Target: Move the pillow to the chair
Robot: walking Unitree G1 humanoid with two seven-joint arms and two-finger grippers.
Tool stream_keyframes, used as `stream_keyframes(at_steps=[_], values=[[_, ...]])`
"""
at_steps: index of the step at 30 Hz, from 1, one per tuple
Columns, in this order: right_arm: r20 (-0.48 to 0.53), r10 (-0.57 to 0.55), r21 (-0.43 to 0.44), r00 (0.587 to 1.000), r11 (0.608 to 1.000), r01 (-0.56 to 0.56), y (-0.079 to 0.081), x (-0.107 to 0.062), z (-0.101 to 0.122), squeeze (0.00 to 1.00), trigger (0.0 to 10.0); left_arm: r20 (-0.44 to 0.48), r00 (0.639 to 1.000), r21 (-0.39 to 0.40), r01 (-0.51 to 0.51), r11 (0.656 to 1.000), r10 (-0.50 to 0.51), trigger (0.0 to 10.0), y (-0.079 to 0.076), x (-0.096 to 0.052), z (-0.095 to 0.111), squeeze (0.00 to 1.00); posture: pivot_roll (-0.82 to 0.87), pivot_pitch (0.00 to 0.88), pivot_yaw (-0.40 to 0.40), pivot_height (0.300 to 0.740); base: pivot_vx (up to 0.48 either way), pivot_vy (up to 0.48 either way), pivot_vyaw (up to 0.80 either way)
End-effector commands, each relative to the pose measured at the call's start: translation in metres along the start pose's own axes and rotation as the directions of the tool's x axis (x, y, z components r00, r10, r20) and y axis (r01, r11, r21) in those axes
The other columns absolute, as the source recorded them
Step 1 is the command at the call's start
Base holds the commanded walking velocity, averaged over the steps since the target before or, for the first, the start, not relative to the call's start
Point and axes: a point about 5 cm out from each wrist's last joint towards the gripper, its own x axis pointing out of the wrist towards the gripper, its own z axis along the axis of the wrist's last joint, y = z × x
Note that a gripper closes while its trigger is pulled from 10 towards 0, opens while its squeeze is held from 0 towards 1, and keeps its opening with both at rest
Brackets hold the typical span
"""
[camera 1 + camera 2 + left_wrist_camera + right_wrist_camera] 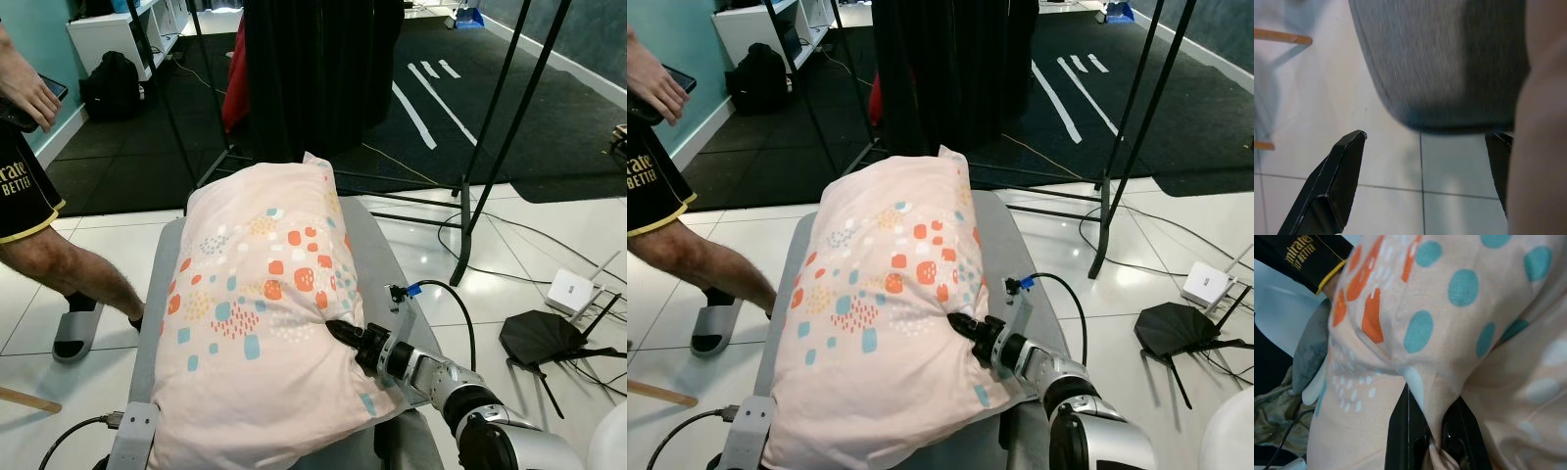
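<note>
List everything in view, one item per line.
pillow: one, pink with orange and teal spots, lying on the chair
chair: one, grey, under the pillow
backpack: one, black, by the shelf
router: one, white, on the floor tiles
person: one, black shorts, grey slide sandal, left of the chair
right gripper: black, pinching the pillow's fabric
left gripper: black, open beside the chair's edge
</note>
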Motion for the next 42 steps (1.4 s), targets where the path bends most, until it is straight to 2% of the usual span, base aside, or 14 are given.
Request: stream_keyframes(at_steps=[1,5,7,10,28,32,42], values=[[0.038,0.053,-0.038,0.998,0.998,-0.051,0.009,0.008,0.01,0.0,0.0,-0.021,1.0,-0.015,-0.012,1.0,0.011,10.0,0.007,0.0,-0.003,0.0,0.01,0.09,-0.023,0.501,0.0,0.0,0.0],[0.128,-0.01,-0.071,0.992,0.997,0.019,0.009,0.009,0.03,0.0,0.0,-0.013,1.0,-0.024,-0.009,1.0,0.009,10.0,0.006,0.002,0.004,0.0,0.01,0.06,-0.051,0.501,0.0,0.0,0.0],[0.128,-0.01,-0.071,0.992,0.997,0.019,0.009,0.009,0.03,0.0,0.0,-0.013,1.0,-0.024,-0.009,1.0,0.009,10.0,0.006,0.002,0.004,0.0,0.01,0.06,-0.051,0.501,0.0,0.0,0.0],[0.21,-0.039,-0.107,0.977,0.992,0.063,0.013,0.011,0.045,0.0,0.0,-0.005,1.0,-0.029,-0.002,1.0,0.002,10.0,-0.001,0.003,0.008,0.0,0.02,0.03,-0.069,0.501,0.0,0.0,0.0],[0.225,-0.082,-0.166,0.971,0.979,0.121,0.014,0.012,0.056,0.0,0.0,-0.002,1.0,-0.023,0.02,1.0,-0.02,10.0,-0.012,0.003,0.012,0.0,0.01,0.0,-0.08,0.51,0.0,0.0,0.0],[0.226,-0.087,-0.163,0.97,0.979,0.125,0.017,0.016,0.057,0.0,0.0,0.004,0.999,-0.014,0.043,0.999,-0.043,10.0,-0.019,0.003,0.016,0.0,0.01,0.0,-0.069,0.529,0.0,0.0,0.0],[0.24,-0.094,-0.156,0.966,0.978,0.134,0.016,0.014,0.059,0.0,0.0,-0.001,0.999,-0.011,0.048,0.999,-0.048,10.0,-0.019,0.004,0.017,0.0,0.0,0.0,-0.059,0.558,0.0,0.0,0.0]])
